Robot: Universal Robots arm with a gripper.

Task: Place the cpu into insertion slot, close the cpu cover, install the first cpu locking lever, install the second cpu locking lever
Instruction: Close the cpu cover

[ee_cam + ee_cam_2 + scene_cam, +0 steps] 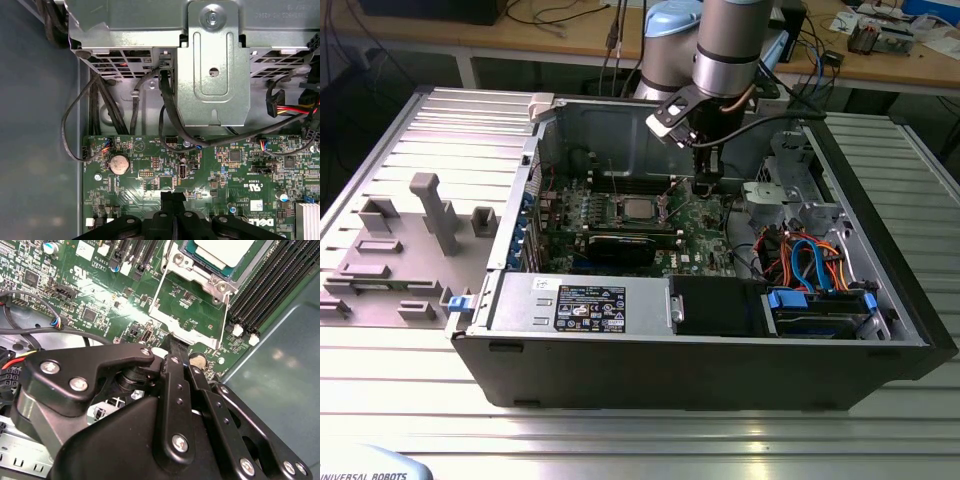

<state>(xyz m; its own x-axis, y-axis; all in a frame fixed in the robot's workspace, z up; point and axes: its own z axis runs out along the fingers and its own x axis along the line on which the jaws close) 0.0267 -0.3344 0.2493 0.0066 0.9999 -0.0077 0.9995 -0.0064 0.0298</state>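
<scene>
Already the small square cpu with its silver-grey metal top (pixel 225 251) sits in the silvery-rimmed square insertion slot (pixel 176 261). Beside that slot, the thin silvery cpu cover frame (pixel 200 336) seems folded open, leaving the chip exposed. The black gripper (pixel 177 344), its 2 fingers pressed together into a narrow pusher, is just beside the cover's edge farthest from the slot.

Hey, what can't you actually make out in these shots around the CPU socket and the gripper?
- The cpu: in the second wrist view the picture's top edge cuts it off, so its seating is unclear.
- The cpu cover: in the second wrist view its near edge is partly hidden behind the gripper.
- The insertion slot: in the exterior view it is too small to tell whether anything is latched.
</scene>
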